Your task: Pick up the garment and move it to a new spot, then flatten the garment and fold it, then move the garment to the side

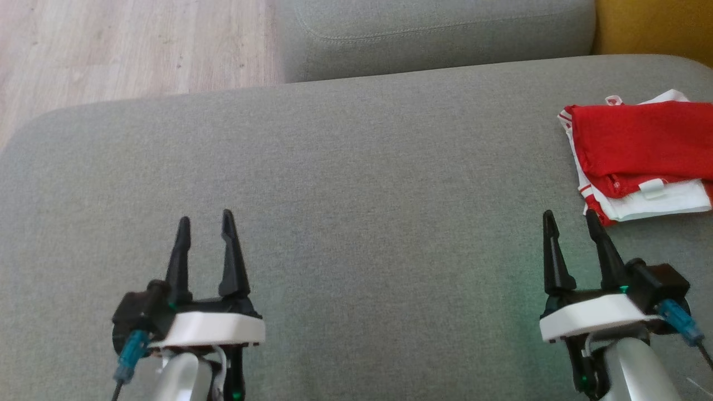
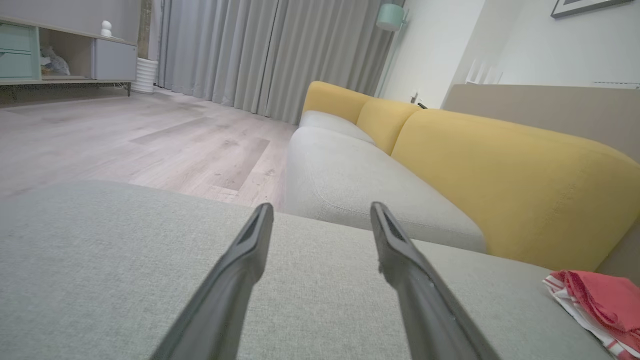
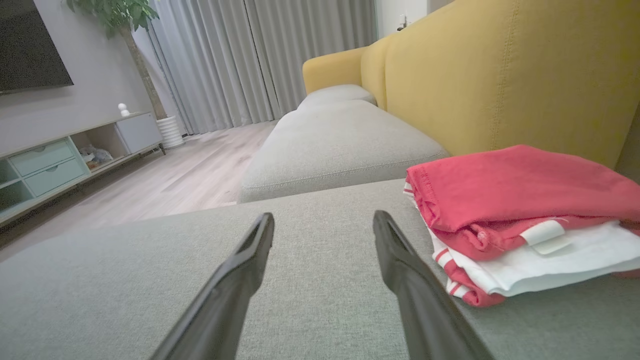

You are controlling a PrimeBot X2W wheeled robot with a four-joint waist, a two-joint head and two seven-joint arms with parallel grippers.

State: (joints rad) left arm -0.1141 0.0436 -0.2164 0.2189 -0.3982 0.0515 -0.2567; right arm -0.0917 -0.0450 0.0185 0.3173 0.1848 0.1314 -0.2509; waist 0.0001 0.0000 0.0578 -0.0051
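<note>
The garment (image 1: 640, 153) is red and white, folded into a compact stack at the far right of the grey sofa cushion (image 1: 356, 184). The right wrist view has the garment (image 3: 515, 215) to the right of the fingers, and it peeks in at the lower right corner of the left wrist view (image 2: 600, 300). My right gripper (image 1: 571, 225) stands open just in front of and left of the garment, touching nothing. My left gripper (image 1: 205, 223) is open at the lower left over bare cushion, far from the garment.
A second grey seat cushion (image 1: 434, 33) adjoins the far side, with wooden floor (image 1: 128, 44) beyond on the left. A yellow backrest (image 3: 500, 70) runs along the right, close behind the garment. A low TV cabinet (image 3: 65, 155) stands across the room.
</note>
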